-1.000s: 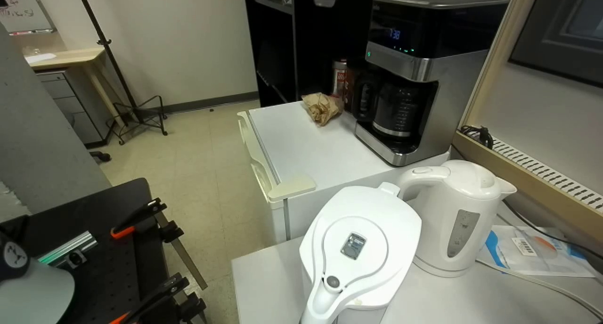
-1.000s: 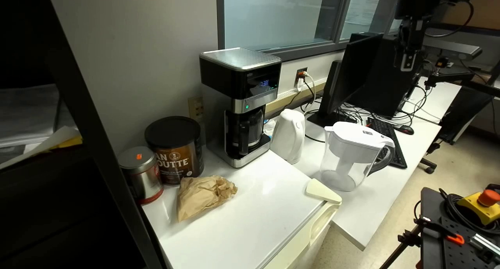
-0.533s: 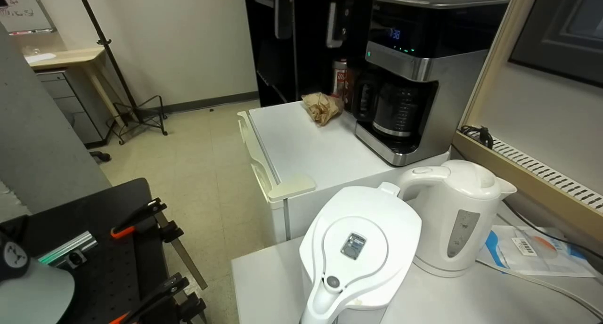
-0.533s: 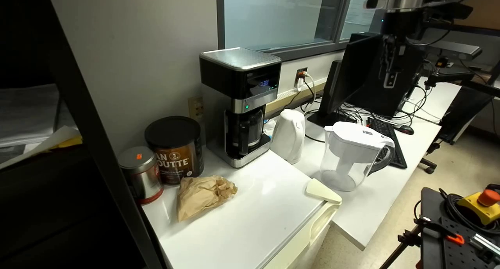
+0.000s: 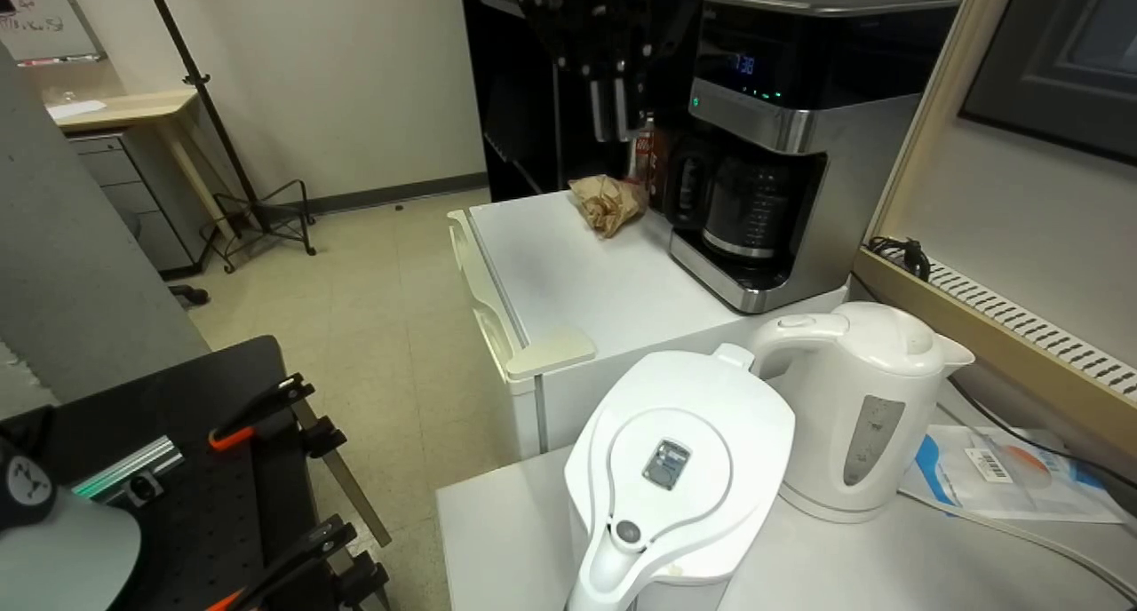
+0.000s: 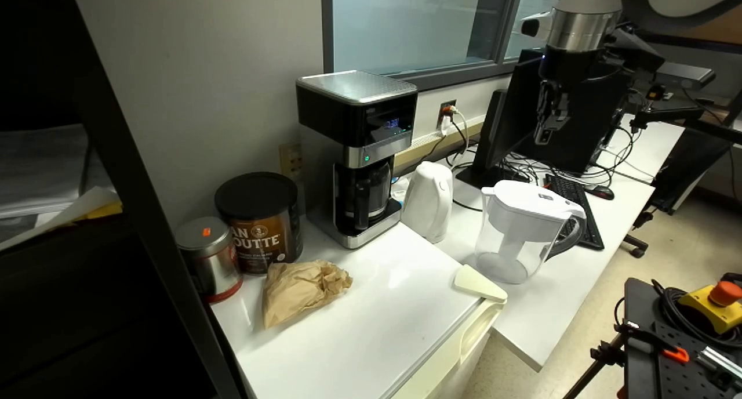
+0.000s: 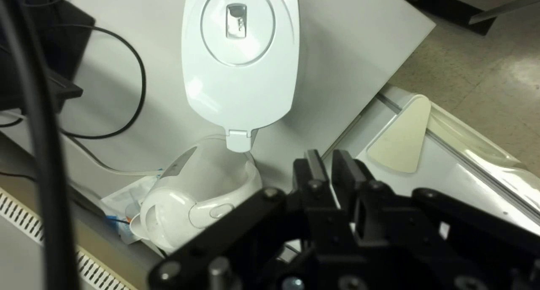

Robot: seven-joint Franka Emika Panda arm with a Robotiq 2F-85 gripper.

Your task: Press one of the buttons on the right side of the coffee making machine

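Drip coffee maker (image 5: 844, 158) is upright on the white surface (image 5: 568, 282), back near the wall (image 6: 203, 86); visible in both exterior views. Room: wide run of surface from its front out to the cream edge (image 5: 484, 300). Sides tighter. Coffee can (image 6: 258, 225) just beside one flank, then metal tin (image 6: 208, 265), crumpled paper bag (image 6: 301, 294) in front of those two. Other flank: white electric kettle (image 5: 866, 424) and water-filter jug (image 5: 693, 389), both on the desk surface (image 5: 497, 522).

Long axis vertical. Front and dark glass carafe (image 5: 751, 202) face the cream edge.

Gripper (image 7: 328, 163) hangs tips-down. Jaws narrow, almost together, thin slit between them. In an exterior view the gripper shows against the dark monitor (image 6: 510, 126), well apart from the machine, arm (image 6: 582, 31) above.

View differences: display (image 5: 744, 64) reads as 7:38 in an exterior view, green lights below it. Can label and keyboard (image 6: 571, 193) come from an exterior view. Wrist view looks down on jug lid, kettle and cream corner piece (image 7: 403, 140); spout flap (image 7: 238, 140) points at the kettle, can't tell if they touch.
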